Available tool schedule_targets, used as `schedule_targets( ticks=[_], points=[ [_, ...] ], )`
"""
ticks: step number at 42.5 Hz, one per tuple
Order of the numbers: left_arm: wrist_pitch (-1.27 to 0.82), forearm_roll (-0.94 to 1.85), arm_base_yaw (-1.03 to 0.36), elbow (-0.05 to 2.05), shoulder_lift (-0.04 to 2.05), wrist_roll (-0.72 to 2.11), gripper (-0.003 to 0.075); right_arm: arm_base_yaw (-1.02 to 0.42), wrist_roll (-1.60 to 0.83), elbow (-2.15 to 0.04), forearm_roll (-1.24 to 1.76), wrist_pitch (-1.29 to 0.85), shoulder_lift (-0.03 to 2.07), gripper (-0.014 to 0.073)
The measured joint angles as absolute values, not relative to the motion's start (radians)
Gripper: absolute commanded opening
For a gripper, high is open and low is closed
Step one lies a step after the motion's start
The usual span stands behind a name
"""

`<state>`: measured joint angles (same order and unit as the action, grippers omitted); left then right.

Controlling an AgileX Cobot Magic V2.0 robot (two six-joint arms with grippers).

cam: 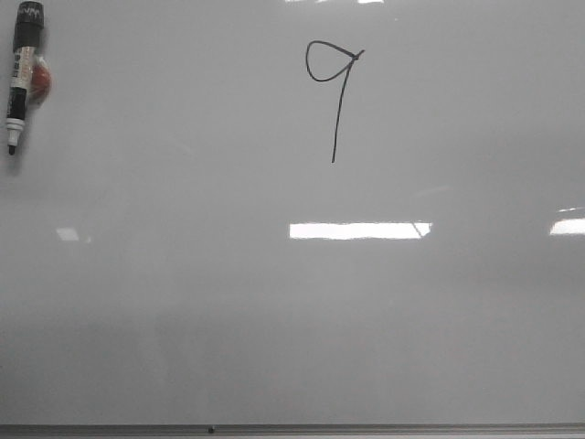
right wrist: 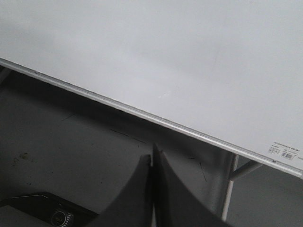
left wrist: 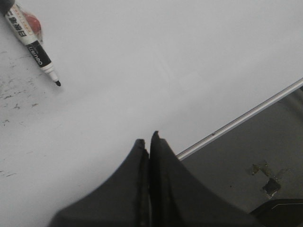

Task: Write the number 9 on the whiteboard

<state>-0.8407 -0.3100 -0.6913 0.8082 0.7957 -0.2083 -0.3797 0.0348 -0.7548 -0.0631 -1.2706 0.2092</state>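
Note:
A thin black number 9 (cam: pixel 335 91), a small loop with a long straight tail, is drawn on the upper middle of the whiteboard (cam: pixel 292 320). A white marker pen (cam: pixel 20 78) with its black tip bare lies at the board's far left, also seen in the left wrist view as the marker pen (left wrist: pixel 33 45). My left gripper (left wrist: pixel 148 140) is shut and empty over the whiteboard (left wrist: pixel 165 61) near its frame edge. Over the floor, off the whiteboard (right wrist: pixel 189 56), my right gripper (right wrist: pixel 152 158) is shut and empty. Neither gripper shows in the front view.
A red object (cam: pixel 39 79) lies under the marker. The board's grey frame edge (cam: pixel 292 428) runs along the near side. A table leg (right wrist: pixel 228 184) and dark floor (right wrist: pixel 71 142) lie below the board's edge. Faint ink smudges (left wrist: pixel 14 90) mark the board near the pen.

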Motion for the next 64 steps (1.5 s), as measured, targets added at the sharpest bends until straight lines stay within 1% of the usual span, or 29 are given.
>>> schedule_targets(
  ticks=[19, 23, 27, 37, 49, 57, 64],
  points=[
    [-0.829, -0.308, -0.689, 0.808, 0.787, -0.210, -0.0019, -0.380, 0.037, -0.755, -0.063, -1.271, 0.209, -0.0068],
    [-0.765, -0.308, -0.653, 0.790, 0.747, -0.210, -0.0019, -0.378, 0.037, -0.755, -0.063, -1.271, 0.209, -0.0068],
    [-0.675, -0.289, -0.576, 0.750, 0.677, -0.210, -0.0019, -0.378, 0.037, -0.755, -0.063, -1.271, 0.209, -0.0068],
    [-0.512, -0.149, -0.354, 0.560, 0.442, -0.182, -0.0019, -0.378, 0.037, -0.755, -0.063, -1.272, 0.209, -0.0068],
    [-0.344, -0.130, -0.189, 0.260, 0.118, -0.159, -0.0019, -0.378, 0.037, -0.755, -0.063, -1.272, 0.209, -0.0068],
    [-0.268, -0.130, -0.121, 0.110, -0.001, -0.159, -0.0019, -0.378, 0.037, -0.755, -0.063, -1.272, 0.209, -0.0068],
    [-0.197, -0.130, -0.116, 0.044, -0.005, -0.159, -0.0019, -0.378, 0.037, -0.755, -0.063, -1.272, 0.209, -0.0068]
  ],
)
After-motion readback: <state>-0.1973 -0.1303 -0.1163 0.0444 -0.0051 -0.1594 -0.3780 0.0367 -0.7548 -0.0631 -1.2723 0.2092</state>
